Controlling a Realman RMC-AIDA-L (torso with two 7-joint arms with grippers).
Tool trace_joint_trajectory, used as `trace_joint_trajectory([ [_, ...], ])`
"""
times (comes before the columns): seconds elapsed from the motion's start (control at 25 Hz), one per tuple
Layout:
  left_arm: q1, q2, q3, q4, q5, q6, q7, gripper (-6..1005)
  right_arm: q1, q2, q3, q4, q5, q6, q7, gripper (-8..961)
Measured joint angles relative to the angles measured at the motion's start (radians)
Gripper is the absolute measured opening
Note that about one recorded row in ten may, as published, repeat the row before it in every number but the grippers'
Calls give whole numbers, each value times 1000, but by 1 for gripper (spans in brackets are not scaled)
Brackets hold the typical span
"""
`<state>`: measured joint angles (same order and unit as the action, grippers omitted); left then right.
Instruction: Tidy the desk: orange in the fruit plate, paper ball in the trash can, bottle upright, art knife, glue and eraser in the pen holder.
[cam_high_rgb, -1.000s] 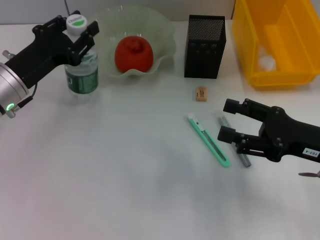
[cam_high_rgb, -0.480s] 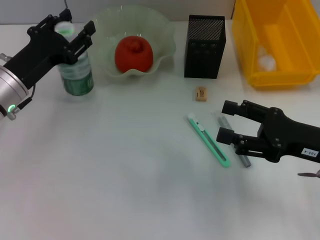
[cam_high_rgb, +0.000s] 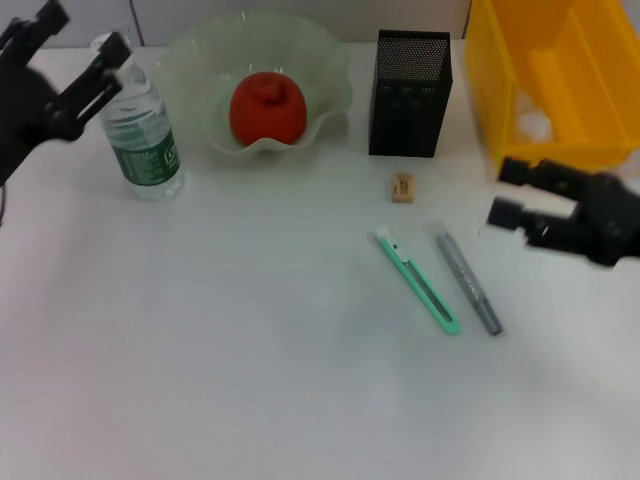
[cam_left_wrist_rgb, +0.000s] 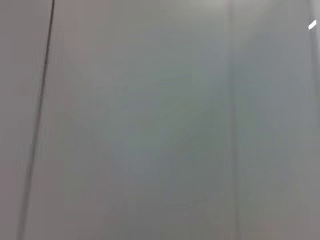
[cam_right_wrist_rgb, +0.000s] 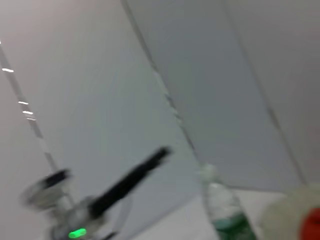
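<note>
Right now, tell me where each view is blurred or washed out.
Head view: both the left gripper and right gripper are smeared by motion, while the bottle, knife and eraser stay crisp. Left wrist view: only a featureless grey wall, nothing to focus on. Right wrist view: soft all over, with the bottle and the left arm streaked.

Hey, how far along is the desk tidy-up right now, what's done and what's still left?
Done: the orange sits in the fruit plate, the bottle stands upright, and a white paper ball lies in the yellow bin. In hand: nothing; the left gripper and right gripper are both open. Left: art knife, glue and eraser lie outside the pen holder.
</note>
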<state>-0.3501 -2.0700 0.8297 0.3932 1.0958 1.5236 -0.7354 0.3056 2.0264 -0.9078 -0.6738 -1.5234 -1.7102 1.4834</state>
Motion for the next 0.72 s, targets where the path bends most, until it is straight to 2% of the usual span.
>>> trace_joint_trajectory([
  [0.08, 44, 1, 21, 3, 18, 81, 19, 785, 29, -7, 90, -140, -144, 6, 211, 846],
  [0.12, 73, 1, 46, 5, 40, 121, 32, 785, 29, -7, 90, -140, -144, 6, 211, 846],
  [0.16, 87, 2, 72, 5, 57, 138, 36, 786, 46, -10, 109, -196, -195, 6, 276, 845],
  [0.2, 87, 2, 72, 5, 57, 138, 36, 784, 61, -11, 114, -256, -249, 1, 346, 845],
  [0.24, 109, 4, 129, 4, 98, 150, 40, 783, 78, -11, 116, -315, -300, -4, 412, 844],
  [0.36, 109, 3, 187, -11, 174, 124, 40, 778, 147, -3, 87, -512, -484, -23, 630, 842],
  [0.52, 68, -4, 251, -60, 248, 51, 40, 776, 270, 32, -18, -679, -750, -40, 868, 840],
  [0.64, 32, -4, 282, -102, 252, 7, 40, 777, 354, 50, -165, -697, -874, -24, 983, 839],
  [0.68, 27, -4, 284, -109, 252, 2, 40, 777, 401, 54, -296, -671, -920, 16, 1057, 839],
  [0.72, 21, -4, 285, -116, 253, -3, 40, 777, 401, 54, -296, -671, -920, 16, 1057, 839],
])
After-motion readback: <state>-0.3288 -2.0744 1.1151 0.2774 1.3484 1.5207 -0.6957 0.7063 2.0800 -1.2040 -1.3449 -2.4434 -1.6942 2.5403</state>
